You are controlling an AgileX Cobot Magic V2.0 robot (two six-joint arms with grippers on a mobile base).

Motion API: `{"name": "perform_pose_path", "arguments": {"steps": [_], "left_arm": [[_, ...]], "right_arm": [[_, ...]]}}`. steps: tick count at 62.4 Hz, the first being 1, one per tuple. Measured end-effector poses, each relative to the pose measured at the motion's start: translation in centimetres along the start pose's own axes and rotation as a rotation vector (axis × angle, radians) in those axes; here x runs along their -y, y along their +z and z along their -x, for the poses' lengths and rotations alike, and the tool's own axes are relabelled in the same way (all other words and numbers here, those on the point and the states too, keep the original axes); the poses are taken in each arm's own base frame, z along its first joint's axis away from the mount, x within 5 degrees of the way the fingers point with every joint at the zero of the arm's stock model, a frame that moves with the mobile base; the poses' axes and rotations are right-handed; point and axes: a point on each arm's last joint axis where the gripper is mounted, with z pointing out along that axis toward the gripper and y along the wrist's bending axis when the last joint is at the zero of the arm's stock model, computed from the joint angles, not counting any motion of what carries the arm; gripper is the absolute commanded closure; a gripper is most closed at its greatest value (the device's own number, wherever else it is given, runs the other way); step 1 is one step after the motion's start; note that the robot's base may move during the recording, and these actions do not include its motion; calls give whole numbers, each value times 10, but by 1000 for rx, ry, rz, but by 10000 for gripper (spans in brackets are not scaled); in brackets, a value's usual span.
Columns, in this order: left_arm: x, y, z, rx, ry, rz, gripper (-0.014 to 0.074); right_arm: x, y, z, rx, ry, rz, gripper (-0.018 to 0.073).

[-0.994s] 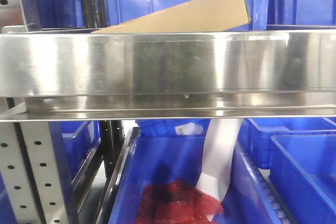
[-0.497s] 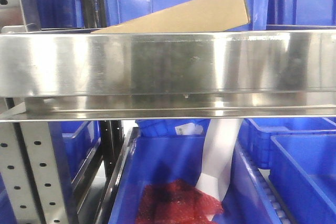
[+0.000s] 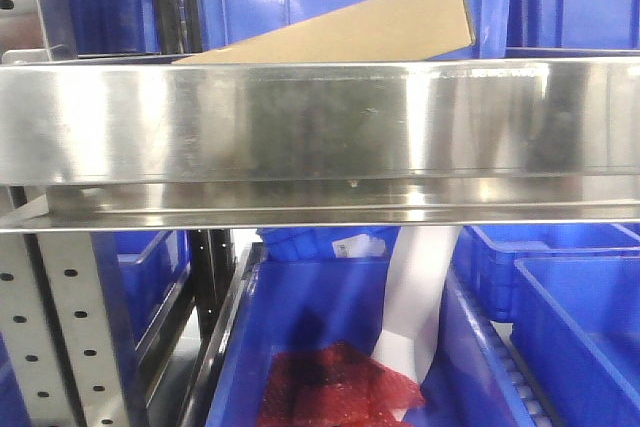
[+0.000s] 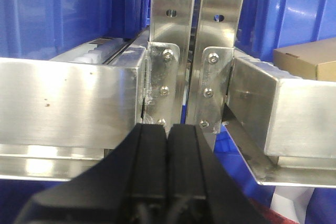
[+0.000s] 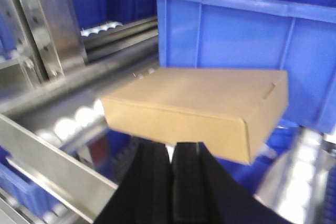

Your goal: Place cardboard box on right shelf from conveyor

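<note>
Right shelf [image 3: 320,122]: steel lip spans the front view. Cardboard box [image 3: 345,32] lies tilted behind the lip, against the blue bin [image 5: 247,40]. Right gripper [image 5: 172,182]: fingers pressed together, empty, just below the box's near edge. Left gripper [image 4: 168,161]: clenched, empty, well apart at the shelf uprights.

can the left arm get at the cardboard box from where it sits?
Probably not directly. The left gripper faces the steel uprights, fingers together; the cardboard box lies off to the side behind the right shelf lip.
</note>
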Motion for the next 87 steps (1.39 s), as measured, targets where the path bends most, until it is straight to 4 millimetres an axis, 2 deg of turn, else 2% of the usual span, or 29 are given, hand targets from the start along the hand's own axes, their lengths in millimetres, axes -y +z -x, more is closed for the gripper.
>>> {"name": "perform_pose_path", "arguments": {"steps": [11, 21, 29, 39, 48, 55, 87], "left_arm": [[0, 0, 0, 0, 0, 0, 715], [0, 0, 0, 0, 0, 0, 715], [0, 0, 0, 0, 0, 0, 715], [0, 0, 0, 0, 0, 0, 715], [0, 0, 0, 0, 0, 0, 715], [0, 0, 0, 0, 0, 0, 715], [0, 0, 0, 0, 0, 0, 715]], "right_arm": [[22, -31, -28, 4, -15, -124, 524], [39, -68, -79, 32, 5, -304, 524], [42, -90, -117, 82, 19, -420, 524], [42, -100, -155, 131, 20, -500, 524], [44, -101, -176, 146, 20, -537, 524], [45, -99, -184, 141, 23, -549, 524], [46, -99, -183, 163, 19, -554, 524]]}}
